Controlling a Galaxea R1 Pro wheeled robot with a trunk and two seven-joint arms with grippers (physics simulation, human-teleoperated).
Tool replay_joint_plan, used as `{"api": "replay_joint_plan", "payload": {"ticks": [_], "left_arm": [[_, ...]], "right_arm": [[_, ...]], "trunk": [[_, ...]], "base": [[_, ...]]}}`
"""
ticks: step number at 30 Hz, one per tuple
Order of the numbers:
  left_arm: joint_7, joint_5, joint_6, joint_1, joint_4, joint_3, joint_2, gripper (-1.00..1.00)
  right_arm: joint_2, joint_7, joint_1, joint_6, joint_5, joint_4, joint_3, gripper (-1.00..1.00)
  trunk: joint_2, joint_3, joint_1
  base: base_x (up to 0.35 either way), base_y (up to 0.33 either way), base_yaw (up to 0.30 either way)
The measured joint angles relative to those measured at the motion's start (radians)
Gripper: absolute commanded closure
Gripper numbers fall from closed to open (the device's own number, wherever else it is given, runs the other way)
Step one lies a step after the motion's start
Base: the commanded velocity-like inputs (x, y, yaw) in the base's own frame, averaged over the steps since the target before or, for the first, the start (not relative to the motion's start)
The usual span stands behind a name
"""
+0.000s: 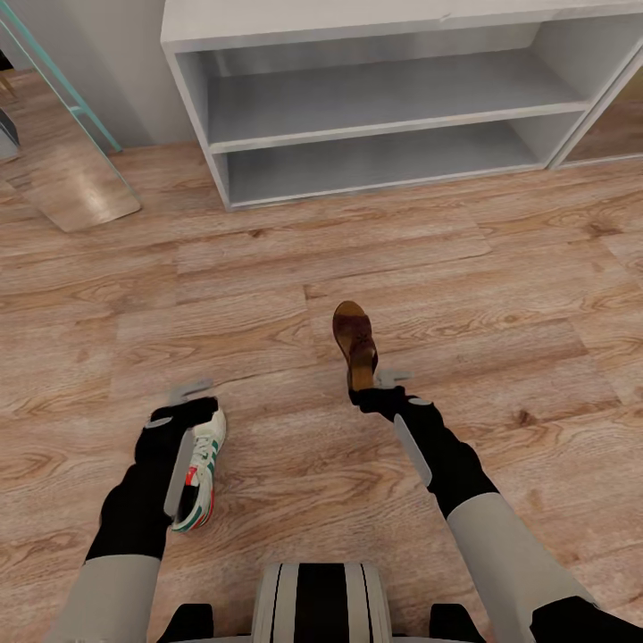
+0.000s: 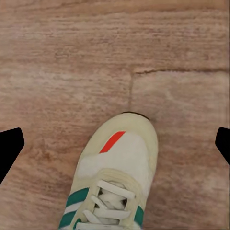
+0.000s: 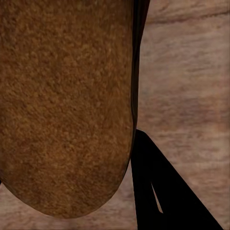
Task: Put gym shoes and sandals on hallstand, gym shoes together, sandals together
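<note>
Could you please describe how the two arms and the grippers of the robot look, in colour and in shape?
Both arms have pale grey-white cylindrical upper segments, then glossy black forearms and wrists. A light grey elongated panel runs along each black forearm. The left gripper and the right gripper end in flat, light grey fingers. In the left wrist view, the fingertips look plain black and pointed. No cables or markings are visible.

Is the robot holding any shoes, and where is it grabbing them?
Seemingly just one: left gripper open around the white, green-striped gym shoe, not holding it, right gripper at one end of the brown leather sandal. Exact contact is hidden.
</note>
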Motion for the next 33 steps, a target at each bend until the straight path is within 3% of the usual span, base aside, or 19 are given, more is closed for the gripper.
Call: {"api": "replay_joint_plan", "payload": {"ticks": [6, 21, 24, 33], "left_arm": [[-0.019, -0.004, 0.025, -0.033, 0.035, -0.003, 0.000, -1.00], [-0.035, -0.004, 0.028, -0.034, 0.038, -0.017, 0.002, -1.00], [-0.135, -0.003, 0.028, -0.034, 0.038, -0.015, 0.002, -1.00], [-0.171, -0.004, 0.028, -0.034, 0.040, -0.009, 0.002, -1.00]], "right_arm": [[-0.001, -0.003, 0.000, 0.024, -0.001, -0.060, -0.002, 1.00], [0.000, -0.002, 0.000, 0.047, -0.001, -0.316, 0.002, 1.00], [0.000, -0.003, 0.000, 0.048, -0.001, -0.330, 0.002, 1.00], [0.000, -0.003, 0.000, 0.048, 0.000, -0.331, 0.003, 1.00]], "trunk": [[0.000, 0.000, 0.000], [0.000, 0.000, 0.000], [0.000, 0.000, 0.000], [0.000, 0.000, 0.000]], "base": [[0.000, 0.000, 0.000], [0.000, 0.000, 0.000], [0.000, 0.000, 0.000], [0.000, 0.000, 0.000]]}}
